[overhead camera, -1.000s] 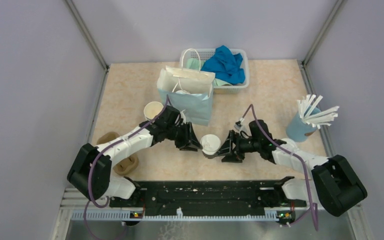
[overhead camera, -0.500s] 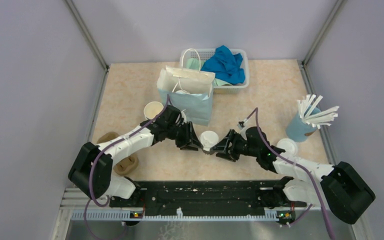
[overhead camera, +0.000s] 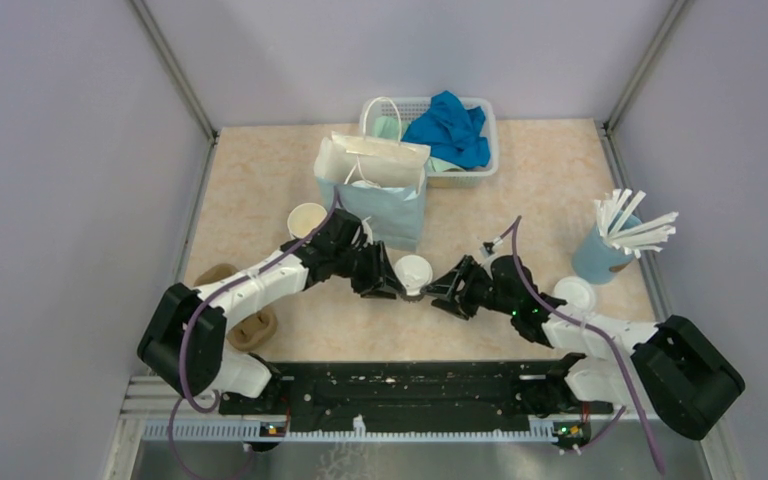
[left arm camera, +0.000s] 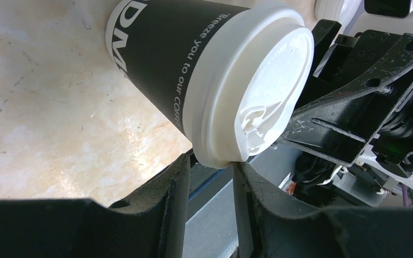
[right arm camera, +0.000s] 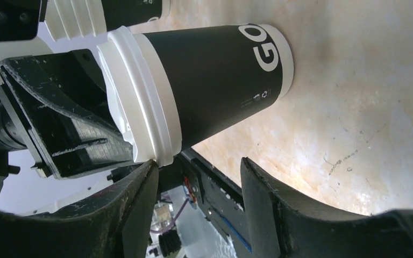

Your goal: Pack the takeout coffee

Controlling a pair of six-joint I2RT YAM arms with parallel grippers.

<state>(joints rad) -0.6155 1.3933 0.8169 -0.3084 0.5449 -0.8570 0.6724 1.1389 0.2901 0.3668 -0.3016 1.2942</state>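
A: One beige stone-look table (overhead camera: 550, 190). At the back, pale blue paper bag (overhead camera: 385, 205) standing open; just behind it, white basket (overhead camera: 493, 140) with a blue cloth (overhead camera: 450, 128) heaped inside. Brown pulp tray (overhead camera: 255, 330) at the left edge, partly under the left arm. Light blue cup of white sticks (overhead camera: 595, 258) at the right edge.

B: Coffee where?

A: Mid-table, in front of the bag, upright, squeezed between both grippers. Lidded cup (overhead camera: 413, 270): black wall, white lettering, white lid seated on top.

B: Jaw state?

A: Left gripper (left arm camera: 211, 162): narrow, fingers stacked one over the other, lid rim nipped between the tips, both tips touching. Looks clamped on the lidded cup. Right gripper (right arm camera: 199, 163): wider, coming in from the opposite side. One fingertip against the lid rim, the other standing off the cup wall. Nothing pinched.

B: Small stuff?

A: Open cup (overhead camera: 307, 217), cream inside, no lid, beside the left arm and left of the bag. Another white lid (overhead camera: 572, 292) near the right forearm, just in front of the stick cup. Can't tell what sits under it.
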